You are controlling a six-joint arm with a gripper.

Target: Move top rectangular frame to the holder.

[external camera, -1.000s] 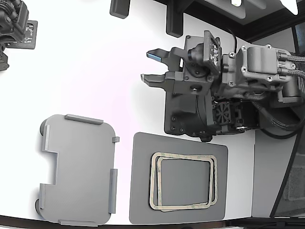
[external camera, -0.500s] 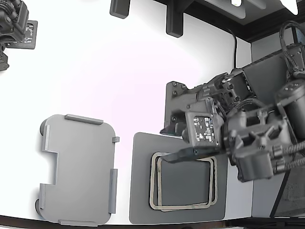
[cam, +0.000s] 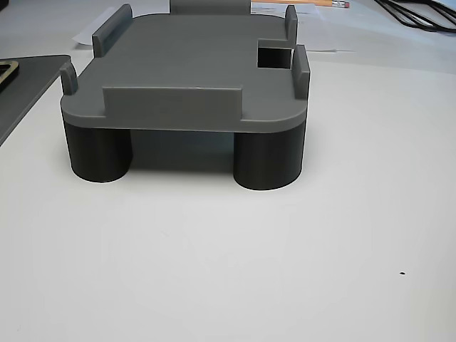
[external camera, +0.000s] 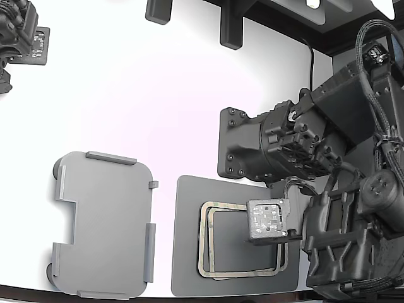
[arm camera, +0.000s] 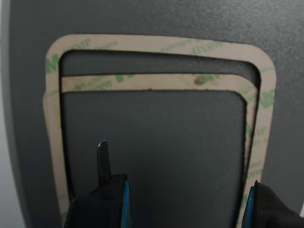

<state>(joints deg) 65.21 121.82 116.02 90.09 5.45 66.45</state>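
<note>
Hovering over dark mat (external camera: 189, 252), gripper (arm camera: 187, 199) jaws spread apart, holding nothing. Top rectangular frame (external camera: 202, 243) lying flat on mat, stacked over smaller frame (arm camera: 142, 81). Holder (external camera: 104, 224) well apart, toward exterior view's left.

White worktop (external camera: 158, 95), brightly lit and glossy. Dark grey mat (external camera: 189, 252) near its front edge. Black fixtures (external camera: 230, 28) along the far edge; dark equipment (external camera: 16, 38) at the far left corner. Pencil (cam: 331, 3) and cables (cam: 420, 14) at the other view's far edge.
</note>
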